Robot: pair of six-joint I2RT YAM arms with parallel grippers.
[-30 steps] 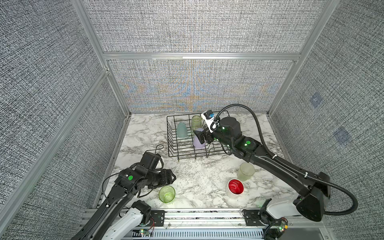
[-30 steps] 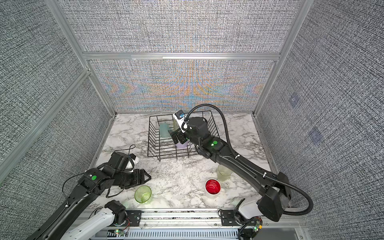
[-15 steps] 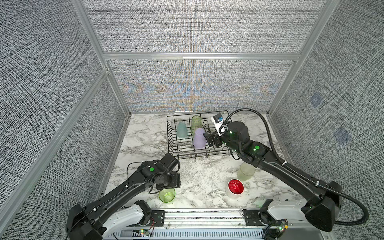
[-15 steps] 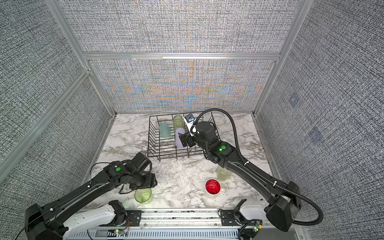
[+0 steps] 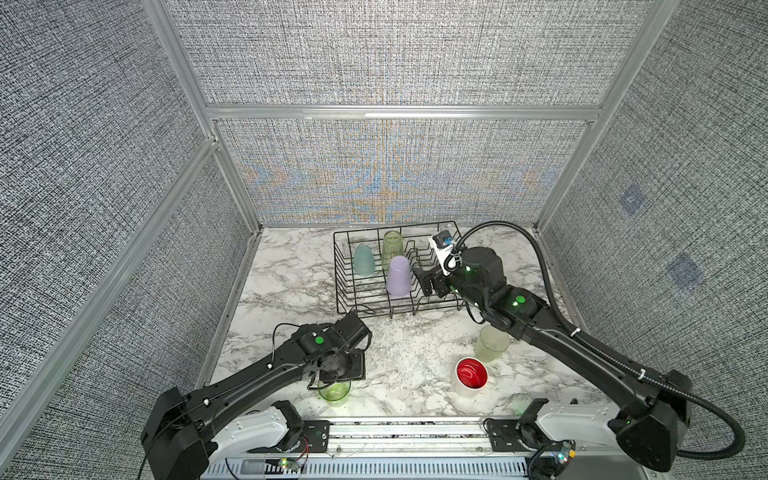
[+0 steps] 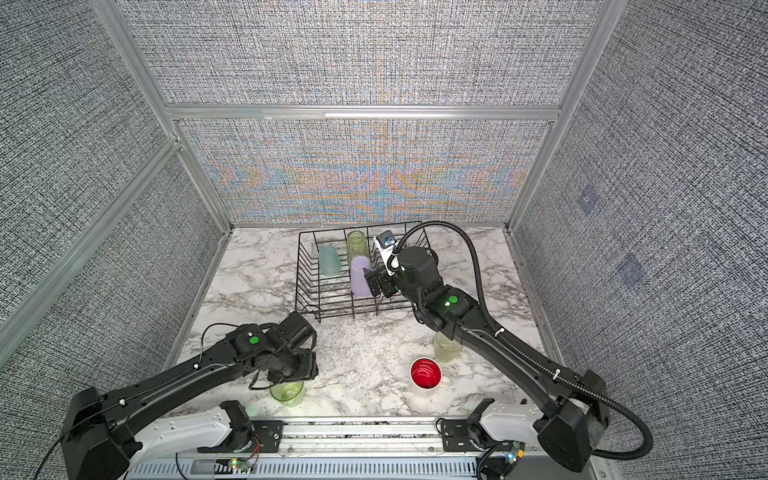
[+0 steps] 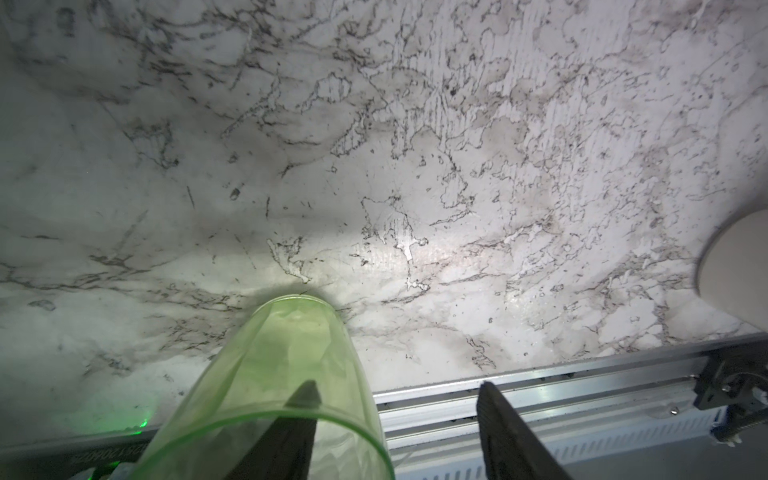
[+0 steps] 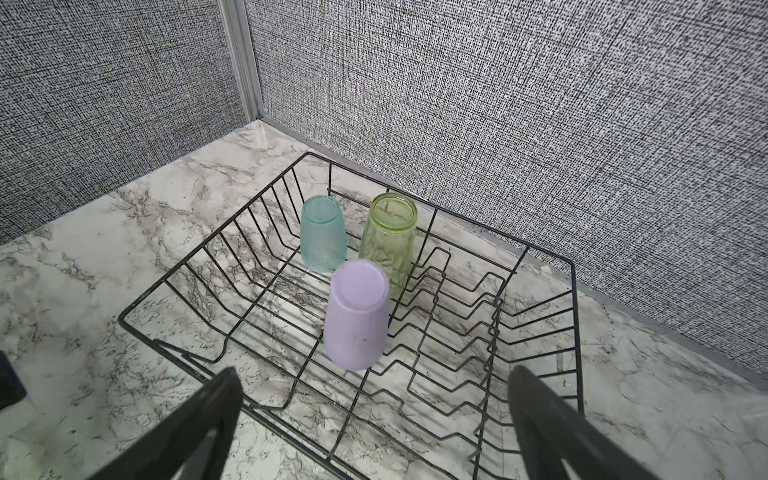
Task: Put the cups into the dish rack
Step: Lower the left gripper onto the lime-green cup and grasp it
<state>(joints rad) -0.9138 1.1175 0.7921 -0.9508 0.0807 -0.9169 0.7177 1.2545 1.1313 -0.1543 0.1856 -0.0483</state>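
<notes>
Straddling the green cup (image 7: 286,345) wall with my left gripper (image 7: 397,384), jaws apart; I'd squeeze slowly, keeping it centred. My right gripper (image 8: 376,374) hangs spread, empty.

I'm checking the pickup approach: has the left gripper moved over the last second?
Yes. The left gripper has moved away from the dish rack, toward the front rail, down onto the small green cup, one finger inside its rim.
</notes>
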